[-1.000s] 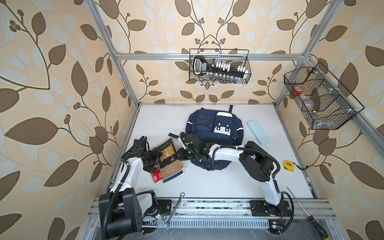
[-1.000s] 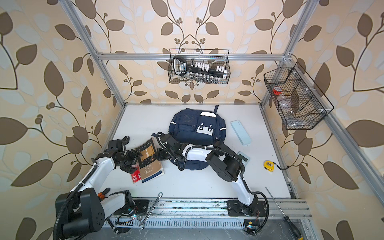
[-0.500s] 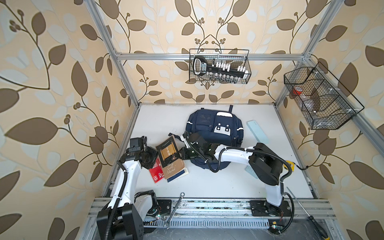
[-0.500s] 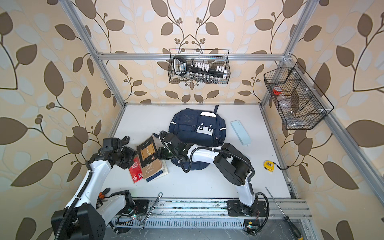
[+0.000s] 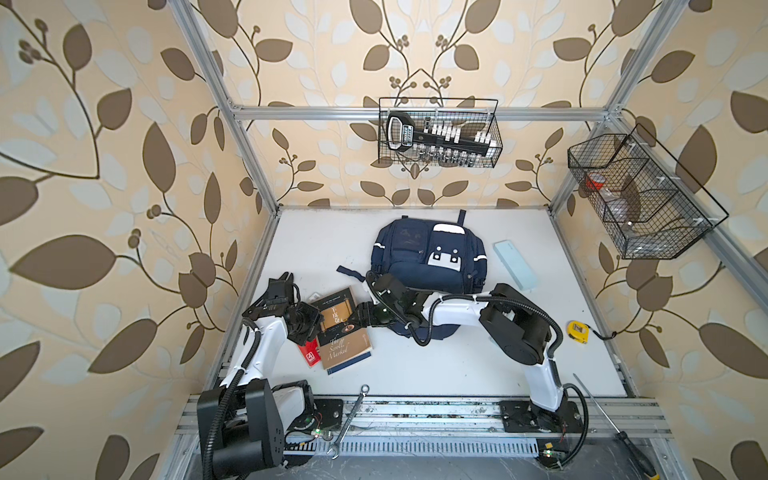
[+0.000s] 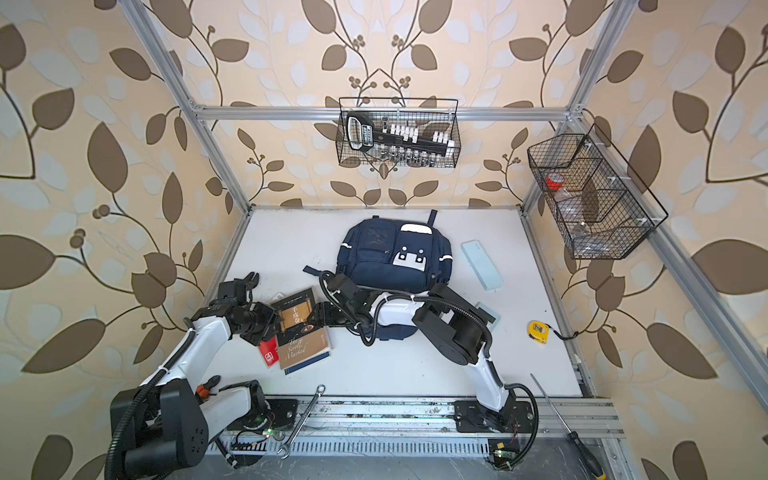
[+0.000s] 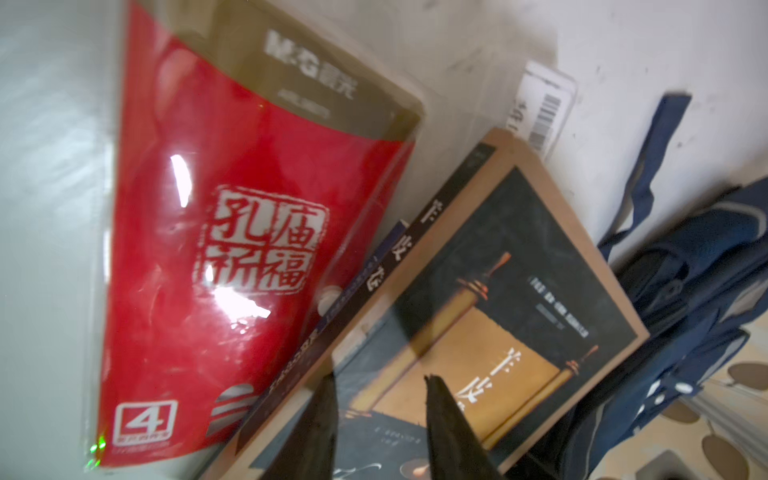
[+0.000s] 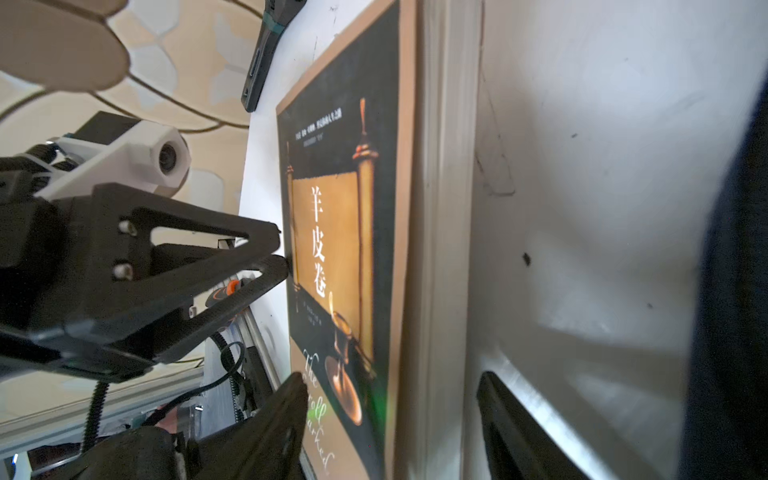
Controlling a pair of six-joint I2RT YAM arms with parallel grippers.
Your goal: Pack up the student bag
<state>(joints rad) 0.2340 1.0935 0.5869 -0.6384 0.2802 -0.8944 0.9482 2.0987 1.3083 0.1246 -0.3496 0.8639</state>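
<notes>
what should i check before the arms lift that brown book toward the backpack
1. Right tool open around the page edge of the brown paperback book with the scroll cover: ok.
2. Left tool gripping the book's opposite edge: cannot tell; its tips sit at that edge.
3. Nothing lying on top of the book: ok.
4. Only this book between the right jaws, not the thin blue book under it: cannot tell.
5. Large navy-blue fabric backpack unzipped to receive it: cannot tell; no opening shows, and the right arm hides its near end.
6. Loose navy strap apart from the book: ok.
</notes>
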